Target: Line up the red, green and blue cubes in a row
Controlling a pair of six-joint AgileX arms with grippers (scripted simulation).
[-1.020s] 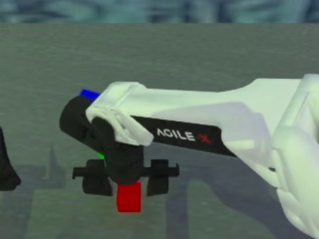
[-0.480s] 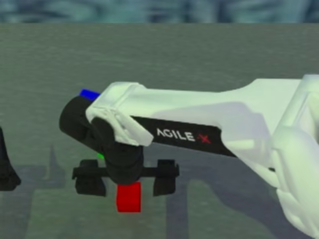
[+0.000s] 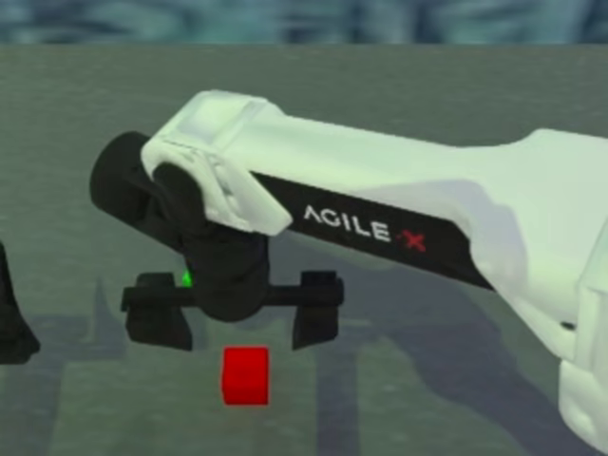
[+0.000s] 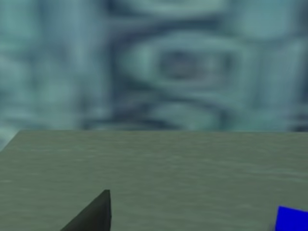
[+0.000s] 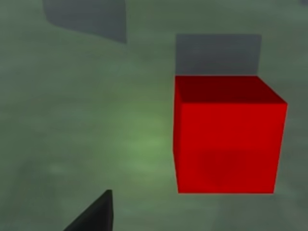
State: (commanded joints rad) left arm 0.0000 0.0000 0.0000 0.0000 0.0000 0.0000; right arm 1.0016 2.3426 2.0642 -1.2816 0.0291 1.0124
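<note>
The red cube (image 3: 245, 375) rests on the table near the front, free of any grip. My right gripper (image 3: 236, 328) hangs open just above and behind it, its fingers spread wider than the cube. The right wrist view looks down on the red cube (image 5: 226, 139), with one black fingertip (image 5: 96, 214) off to its side. Only a sliver of the green cube (image 3: 186, 278) shows behind the right wrist. The right arm hides the blue cube from above, but a corner of the blue cube (image 4: 292, 219) shows in the left wrist view. My left gripper (image 3: 9, 323) sits parked at the table's left edge.
The right arm's white forearm (image 3: 399, 209) stretches across the middle of the table from the right. Its shadows fall on the grey-green table (image 3: 427, 399) around the red cube. The table's far edge (image 3: 304, 46) runs along the back.
My right gripper spread its fingers wider, let go of the red cube and rose. The cube stayed where it was. The arm now covers the blue cube in the top view.
</note>
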